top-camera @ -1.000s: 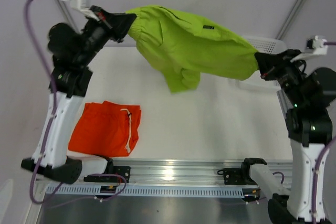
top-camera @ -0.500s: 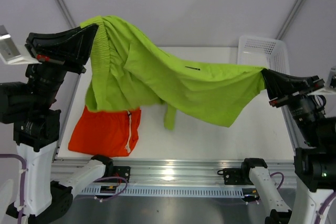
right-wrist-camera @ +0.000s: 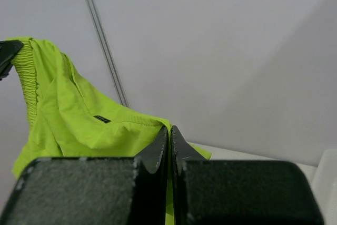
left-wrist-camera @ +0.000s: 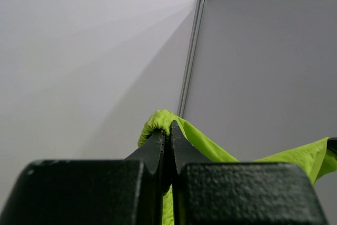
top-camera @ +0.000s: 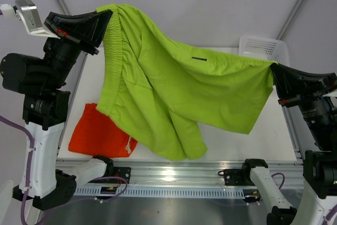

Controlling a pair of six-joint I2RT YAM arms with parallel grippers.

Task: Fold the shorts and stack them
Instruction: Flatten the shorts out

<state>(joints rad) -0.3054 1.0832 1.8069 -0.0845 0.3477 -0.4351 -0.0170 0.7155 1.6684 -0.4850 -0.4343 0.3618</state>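
The lime green shorts hang spread in the air between both arms, high above the table. My left gripper is shut on the elastic waistband at upper left; its jaws pinch green fabric in the left wrist view. My right gripper is shut on a leg corner at right, with cloth clamped between its jaws. One loose leg droops toward the front rail. The orange-red shorts lie folded on the table at front left, partly hidden by the green pair, a bit of white drawstring showing.
A white mesh basket stands at the table's back right corner, partly behind the green fabric. The metal rail runs along the near edge. Grey enclosure walls rise behind the table.
The green shorts have spread wider and swung toward the front, now covering more of the orange-red pair. Both arms rose from the back over the last second; the left gripper shifted left.
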